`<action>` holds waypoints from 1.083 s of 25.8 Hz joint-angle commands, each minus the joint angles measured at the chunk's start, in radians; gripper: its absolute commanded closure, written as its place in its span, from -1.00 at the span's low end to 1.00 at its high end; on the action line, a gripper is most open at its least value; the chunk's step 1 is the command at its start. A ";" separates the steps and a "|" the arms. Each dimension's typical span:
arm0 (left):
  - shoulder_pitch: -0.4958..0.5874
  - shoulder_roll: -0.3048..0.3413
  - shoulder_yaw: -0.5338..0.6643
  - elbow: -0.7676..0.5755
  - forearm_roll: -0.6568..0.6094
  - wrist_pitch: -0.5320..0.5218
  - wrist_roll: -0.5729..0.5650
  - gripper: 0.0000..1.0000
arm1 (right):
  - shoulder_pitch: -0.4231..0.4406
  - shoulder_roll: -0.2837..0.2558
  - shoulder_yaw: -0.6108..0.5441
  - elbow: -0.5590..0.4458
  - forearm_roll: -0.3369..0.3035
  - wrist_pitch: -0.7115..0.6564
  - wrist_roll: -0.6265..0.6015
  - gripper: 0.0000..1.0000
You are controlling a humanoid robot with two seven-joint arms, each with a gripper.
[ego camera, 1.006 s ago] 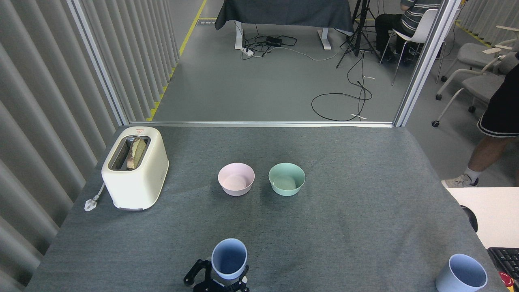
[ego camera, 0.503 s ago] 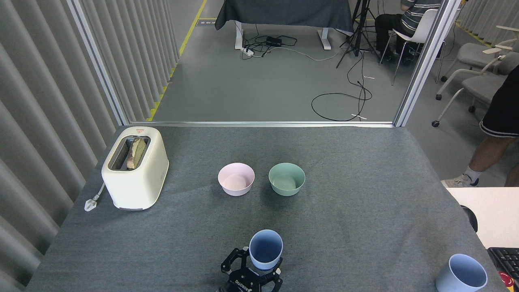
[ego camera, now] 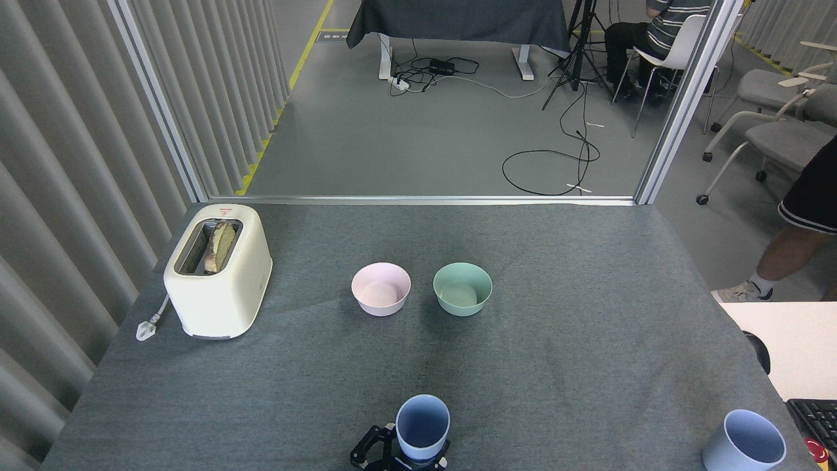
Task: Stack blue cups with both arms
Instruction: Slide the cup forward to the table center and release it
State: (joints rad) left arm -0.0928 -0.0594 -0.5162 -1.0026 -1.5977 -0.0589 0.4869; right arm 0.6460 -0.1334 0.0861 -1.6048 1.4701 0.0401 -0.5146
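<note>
Blue cup (ego camera: 422, 426) upright, clasped by left gripper (ego camera: 400, 453) at near counter (ego camera: 588, 294) edge | second blue cup (ego camera: 744, 441) near right corner | right gripper out of sight

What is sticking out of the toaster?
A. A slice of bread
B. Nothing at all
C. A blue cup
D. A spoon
A: a browned slice of bread stands in the slot of the white toaster at the table's left side.
</note>
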 commanded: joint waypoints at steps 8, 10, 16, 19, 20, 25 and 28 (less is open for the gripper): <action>0.001 0.001 0.002 0.019 0.002 0.013 -0.002 -0.97 | 0.000 0.000 0.004 0.002 -0.001 0.001 -0.004 -1.00; 0.002 0.001 0.002 0.019 0.002 0.014 -0.002 -0.99 | 0.000 0.000 0.012 0.008 -0.001 0.001 -0.004 -1.00; 0.007 0.001 0.002 0.009 0.004 0.014 -0.002 -1.00 | -0.003 -0.002 0.015 0.014 -0.001 0.001 -0.004 -1.00; 0.008 0.003 0.002 0.010 0.004 0.016 -0.002 -1.00 | -0.003 -0.002 0.015 0.014 -0.001 0.001 -0.004 -1.00; 0.010 0.004 0.002 0.009 0.004 0.016 -0.002 -1.00 | -0.003 -0.002 0.015 0.016 -0.001 0.001 -0.004 -1.00; 0.053 0.012 0.028 -0.027 0.027 0.013 -0.004 -1.00 | -0.005 -0.002 0.015 0.017 -0.001 0.001 -0.004 -1.00; 0.110 0.038 0.033 -0.102 0.048 0.005 -0.005 -1.00 | -0.005 -0.002 0.017 0.017 -0.002 0.001 -0.004 -1.00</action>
State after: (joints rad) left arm -0.0301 -0.0403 -0.4921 -1.0434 -1.5691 -0.0471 0.4847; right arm 0.6414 -0.1350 0.1013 -1.5885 1.4688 0.0419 -0.5186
